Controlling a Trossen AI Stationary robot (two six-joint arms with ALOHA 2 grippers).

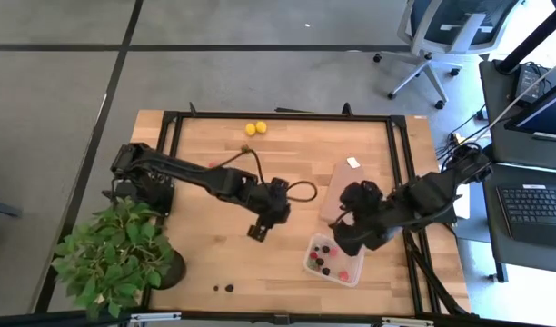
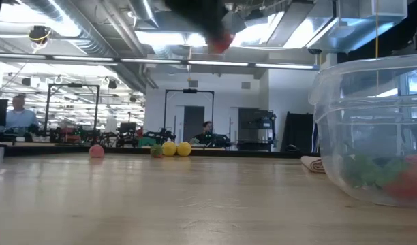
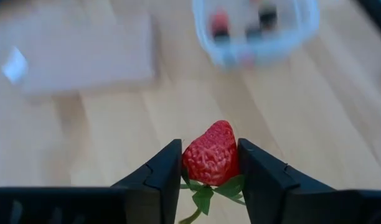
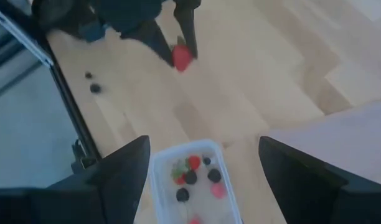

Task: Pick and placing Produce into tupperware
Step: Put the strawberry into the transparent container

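I have the left hand (image 3: 209,180) closed on a red strawberry (image 3: 210,154), held above the worktop (image 1: 287,173) near its middle and short of the tupperware (image 1: 334,259). The right hand (image 4: 203,171) hangs over the tupperware with its fingers spread wide and empty.

Done so far, as I judge it: the tupperware, near the front right of the worktop, already holds several pieces, a few red ones and some dark berries (image 4: 190,178). The strawberry in my left hand is picked but not yet placed.

Left to do: two yellow lemons (image 1: 255,128) lie together at the far edge of the worktop, two dark berries (image 1: 223,288) sit near the front edge beside the potted plant (image 1: 119,250), and the low view shows a small pink piece (image 2: 96,151) resting far back on the worktop. I therefore rate the task as partly complete, with at least five loose pieces outstanding besides the one I carry. A flat brown block (image 1: 343,177) lies just behind the tupperware.
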